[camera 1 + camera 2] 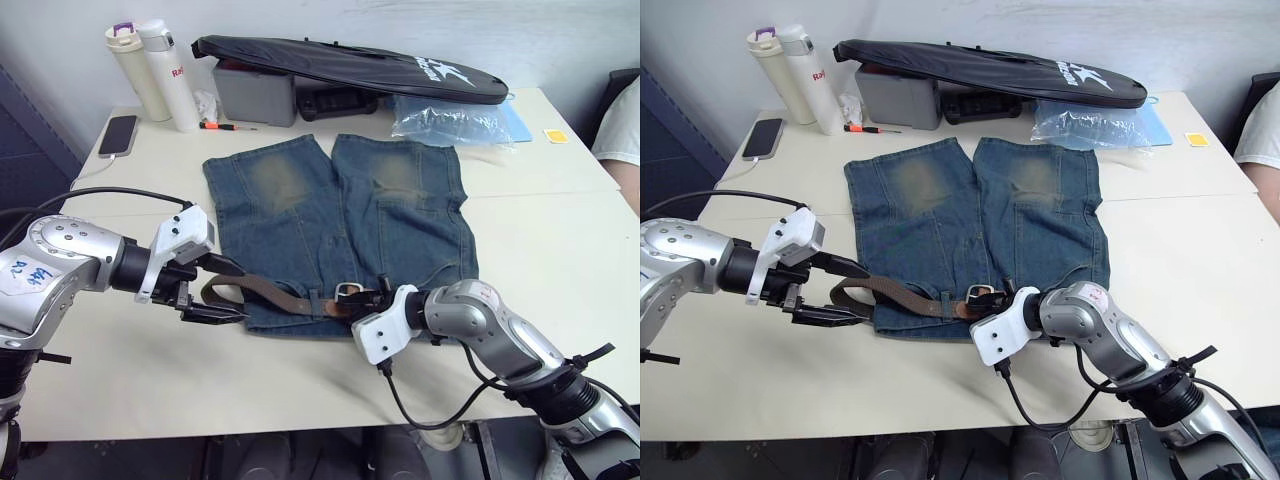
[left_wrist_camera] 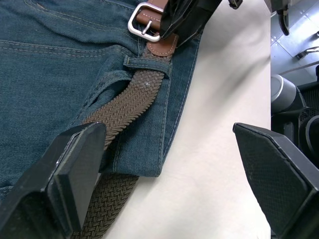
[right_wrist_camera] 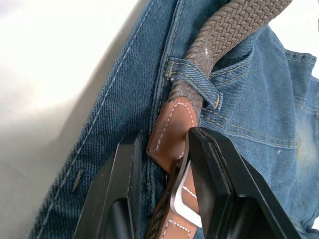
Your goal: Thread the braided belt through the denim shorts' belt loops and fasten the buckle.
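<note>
The denim shorts (image 1: 330, 210) lie flat on the table, waistband toward me. The braided belt (image 1: 270, 292) runs along the waistband and passes under a belt loop (image 2: 147, 63) just before its brown leather end. The silver buckle (image 1: 349, 290) lies on the waistband near the middle. My right gripper (image 3: 167, 189) is closing on the belt's leather end at the buckle. At the shorts' left corner the belt curls off the denim, and my left gripper (image 1: 228, 290) stands open above that curl, not touching the strap.
Two tall bottles (image 1: 150, 70) and a phone (image 1: 117, 135) stand at the back left. A black bag (image 1: 350, 65) lies over a grey box (image 1: 255, 95) at the back, with a plastic bag (image 1: 450, 120) beside it. A person's sleeve (image 1: 622, 120) shows at the right edge.
</note>
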Robot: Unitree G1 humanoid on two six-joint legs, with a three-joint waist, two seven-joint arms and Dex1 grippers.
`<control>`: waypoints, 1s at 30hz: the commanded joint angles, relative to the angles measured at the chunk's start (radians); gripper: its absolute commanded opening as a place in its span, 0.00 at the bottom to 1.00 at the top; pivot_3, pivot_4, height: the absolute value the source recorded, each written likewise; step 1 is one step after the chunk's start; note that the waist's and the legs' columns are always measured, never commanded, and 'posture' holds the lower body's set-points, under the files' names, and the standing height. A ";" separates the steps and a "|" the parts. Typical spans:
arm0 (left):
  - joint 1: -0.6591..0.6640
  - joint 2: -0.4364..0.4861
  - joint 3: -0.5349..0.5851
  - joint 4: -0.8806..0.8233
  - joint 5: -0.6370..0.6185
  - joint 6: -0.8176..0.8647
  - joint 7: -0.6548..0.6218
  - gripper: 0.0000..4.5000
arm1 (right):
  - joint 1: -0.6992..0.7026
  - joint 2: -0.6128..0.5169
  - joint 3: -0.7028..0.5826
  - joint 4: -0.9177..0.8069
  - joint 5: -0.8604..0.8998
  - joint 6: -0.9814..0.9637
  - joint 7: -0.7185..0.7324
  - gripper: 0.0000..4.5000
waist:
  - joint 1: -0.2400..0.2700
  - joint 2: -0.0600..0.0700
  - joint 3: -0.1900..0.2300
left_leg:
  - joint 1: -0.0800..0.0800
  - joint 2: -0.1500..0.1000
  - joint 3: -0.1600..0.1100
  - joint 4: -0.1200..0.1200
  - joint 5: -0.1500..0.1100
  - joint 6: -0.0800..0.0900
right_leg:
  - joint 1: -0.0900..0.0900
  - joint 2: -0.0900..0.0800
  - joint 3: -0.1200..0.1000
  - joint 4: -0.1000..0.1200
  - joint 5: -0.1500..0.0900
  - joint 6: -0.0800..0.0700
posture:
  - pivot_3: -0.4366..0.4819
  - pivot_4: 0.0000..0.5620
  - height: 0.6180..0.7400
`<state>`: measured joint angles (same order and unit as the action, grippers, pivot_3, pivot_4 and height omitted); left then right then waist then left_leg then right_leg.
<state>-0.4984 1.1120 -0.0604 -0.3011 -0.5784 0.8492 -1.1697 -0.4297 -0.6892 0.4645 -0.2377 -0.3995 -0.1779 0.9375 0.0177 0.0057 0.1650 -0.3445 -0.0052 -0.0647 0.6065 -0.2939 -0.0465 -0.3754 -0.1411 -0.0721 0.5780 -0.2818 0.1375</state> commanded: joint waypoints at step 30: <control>-0.305 -0.240 -0.154 0.366 0.325 -0.223 0.054 1.00 | -0.054 0.107 -0.265 -0.346 0.694 1.294 0.067 0.02 | 0.003 -0.001 0.000 | 0.004 0.002 0.008 0.006 -0.005 0.006 | 0.000 0.003 0.008 0.005 0.000 0.000 | 0.48 0.27 1.00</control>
<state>-0.7803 0.8724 -0.2180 0.0566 -0.2712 0.6505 -1.1148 -0.4676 -0.5879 0.2390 -0.5334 0.2437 1.0234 1.0319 0.0211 0.0048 0.1646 -0.3406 -0.0032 -0.0572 0.6126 -0.2995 -0.0408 -0.3753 -0.1383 -0.0637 0.5828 -0.2818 0.1375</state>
